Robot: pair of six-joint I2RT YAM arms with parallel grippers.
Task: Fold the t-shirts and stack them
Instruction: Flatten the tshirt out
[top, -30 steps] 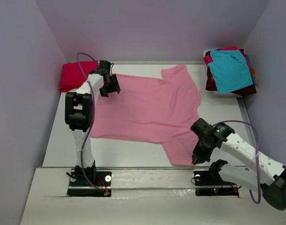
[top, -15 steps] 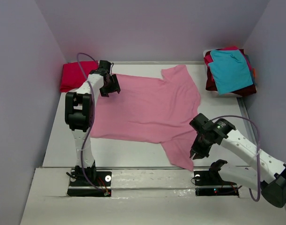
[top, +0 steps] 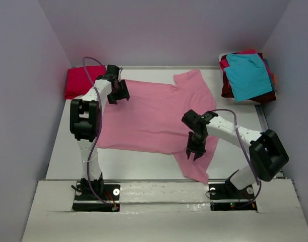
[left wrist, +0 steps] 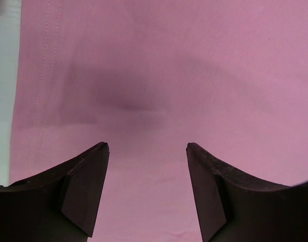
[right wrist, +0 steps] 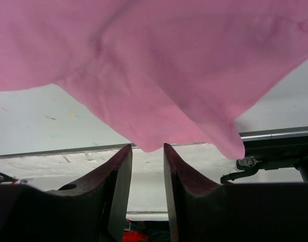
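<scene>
My left pincer (top: 121, 95) hangs spread wide over the pink shirt (top: 159, 113), near the shirt's left edge, same as before. The red shirt (top: 78, 81) lies to its left. My right pincer (top: 195, 154) has swung left from the near sleeve's corner. With its arm bent low, it now sits over that sleeve, jaws parted, gripping nothing. Bare table (top: 133, 164) lies left of it.

1 pink t-shirt (top: 159, 113), 2 grippers (top: 119, 96) (top: 195, 155)
</scene>
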